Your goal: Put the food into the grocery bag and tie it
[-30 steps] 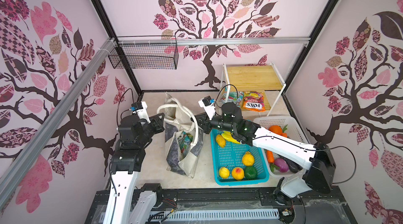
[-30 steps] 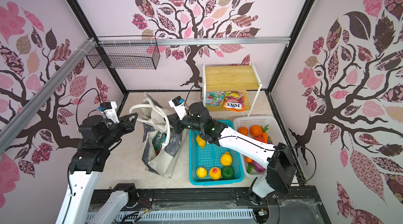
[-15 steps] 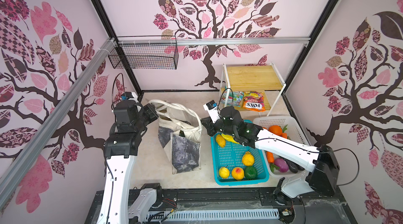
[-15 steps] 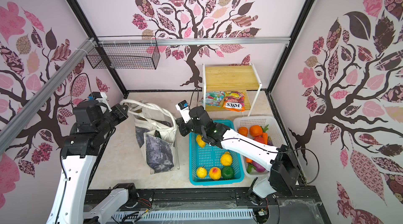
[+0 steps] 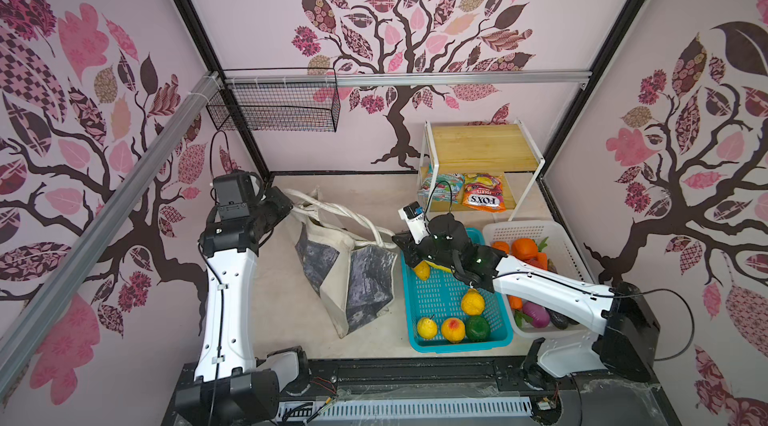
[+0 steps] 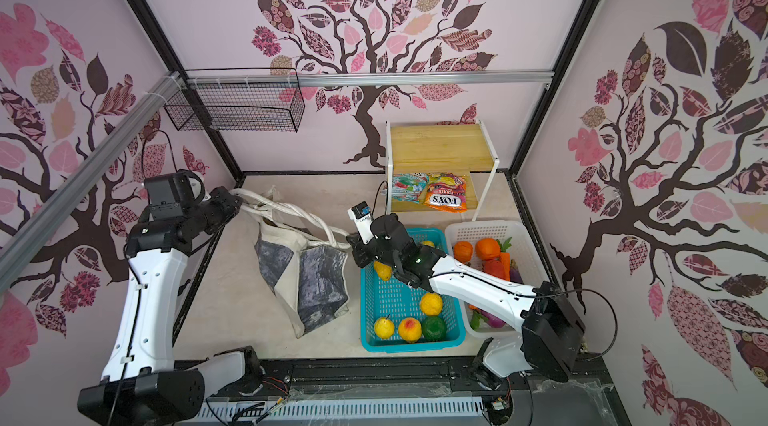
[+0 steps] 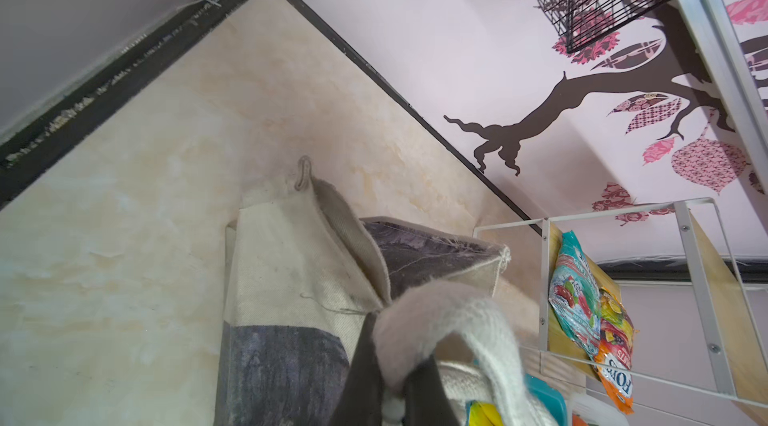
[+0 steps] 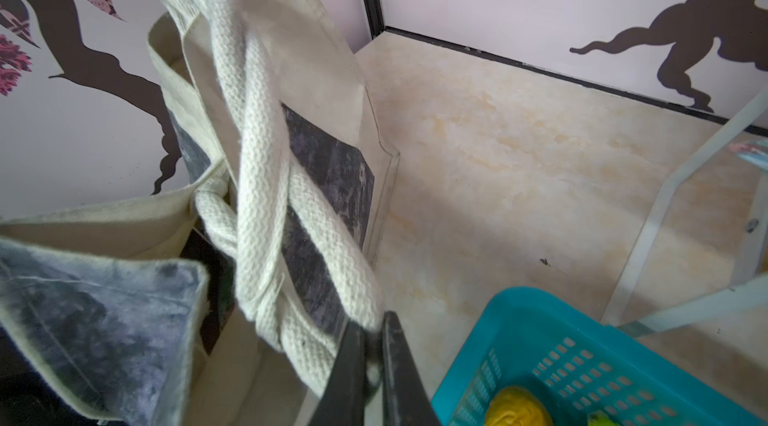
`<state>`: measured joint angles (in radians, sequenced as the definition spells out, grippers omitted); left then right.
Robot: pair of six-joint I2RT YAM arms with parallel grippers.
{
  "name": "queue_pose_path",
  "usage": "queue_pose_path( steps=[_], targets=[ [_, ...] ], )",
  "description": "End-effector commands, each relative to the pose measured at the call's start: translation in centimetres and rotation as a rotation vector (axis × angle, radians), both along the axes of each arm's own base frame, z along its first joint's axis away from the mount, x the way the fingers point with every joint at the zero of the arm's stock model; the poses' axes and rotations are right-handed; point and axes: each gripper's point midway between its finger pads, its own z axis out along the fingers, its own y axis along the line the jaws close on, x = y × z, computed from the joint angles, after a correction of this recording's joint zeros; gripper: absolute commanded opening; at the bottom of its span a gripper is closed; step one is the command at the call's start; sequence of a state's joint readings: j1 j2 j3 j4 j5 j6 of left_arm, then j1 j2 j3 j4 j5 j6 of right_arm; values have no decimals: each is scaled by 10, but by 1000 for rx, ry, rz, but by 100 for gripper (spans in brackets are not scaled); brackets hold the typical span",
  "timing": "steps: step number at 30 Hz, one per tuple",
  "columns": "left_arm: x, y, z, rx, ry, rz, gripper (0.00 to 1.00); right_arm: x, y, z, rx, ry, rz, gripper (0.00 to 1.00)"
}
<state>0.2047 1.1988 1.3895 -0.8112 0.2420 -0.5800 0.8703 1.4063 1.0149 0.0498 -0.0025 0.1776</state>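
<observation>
The grocery bag (image 5: 349,278) (image 6: 307,278) stands in the middle of the floor with its mouth drawn together; whatever food is inside is hidden. Its cream straps (image 5: 353,220) (image 6: 299,214) run twisted and taut between my two grippers. My left gripper (image 5: 289,206) (image 6: 237,199) (image 7: 399,345) is shut on a strap (image 7: 436,312) at the back left. My right gripper (image 5: 397,242) (image 6: 351,243) (image 8: 374,324) is shut on a strap (image 8: 257,179) beside the teal basket. Loose food shows too: a yellow fruit (image 5: 422,270) under the right arm and FOX'S packets (image 5: 484,191).
The teal basket (image 5: 457,347) (image 8: 540,320) holds several toy fruits just right of the bag. A white basket (image 5: 523,228) of vegetables stands further right. A wooden-topped rack (image 5: 478,150) is at the back and a black wire basket (image 5: 274,112) hangs on the wall.
The left gripper has drawn its strap back and to the left, and the right gripper has drawn its strap right to the teal basket. The straps went taut and the bag's mouth closed.
</observation>
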Motion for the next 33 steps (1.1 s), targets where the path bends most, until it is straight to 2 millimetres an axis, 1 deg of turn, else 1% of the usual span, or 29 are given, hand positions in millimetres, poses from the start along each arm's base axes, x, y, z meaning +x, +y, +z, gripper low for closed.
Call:
queue_pose_path(
  steps=[1, 4, 7, 11, 14, 17, 19, 22, 25, 27, 29, 31, 33],
  targets=[
    [20, 55, 87, 128, -282, 210, 0, -3, -59, -62, -242, 109, -129, 0],
    [24, 65, 93, 169, -270, 244, 0, -2, -78, -70, -247, 140, -171, 0],
    [28, 74, 101, 184, -274, 267, 0, 0, -89, -74, -255, 166, -202, 0],
    [40, 83, 113, 198, -275, 287, 0, 3, -92, -74, -269, 169, -217, 0],
    [42, 93, 119, 217, -262, 317, 0, 14, -90, -66, -284, 158, -242, 0],
    [39, 104, 122, 201, -283, 350, 0, 35, -76, -40, -293, 104, -239, 0],
    [40, 108, 120, 183, -296, 366, 0, 54, -57, -18, -294, 62, -217, 0],
    [43, 110, 118, 181, -277, 364, 0, 86, -31, 9, -318, 13, -203, 0],
    [42, 115, 114, 170, -262, 392, 0, 115, -18, 21, -351, -30, -232, 0],
    [42, 113, 109, 141, -264, 393, 0, 133, -13, 22, -377, -44, -255, 0],
    [48, 107, 104, 92, -277, 369, 0, 146, -8, 18, -409, -52, -267, 0],
    [49, 111, 99, 75, -266, 397, 0, 152, -5, 9, -458, -48, -262, 0],
    [49, 116, 99, 78, -257, 421, 0, 153, -14, -2, -516, -47, -281, 0]
  ],
)
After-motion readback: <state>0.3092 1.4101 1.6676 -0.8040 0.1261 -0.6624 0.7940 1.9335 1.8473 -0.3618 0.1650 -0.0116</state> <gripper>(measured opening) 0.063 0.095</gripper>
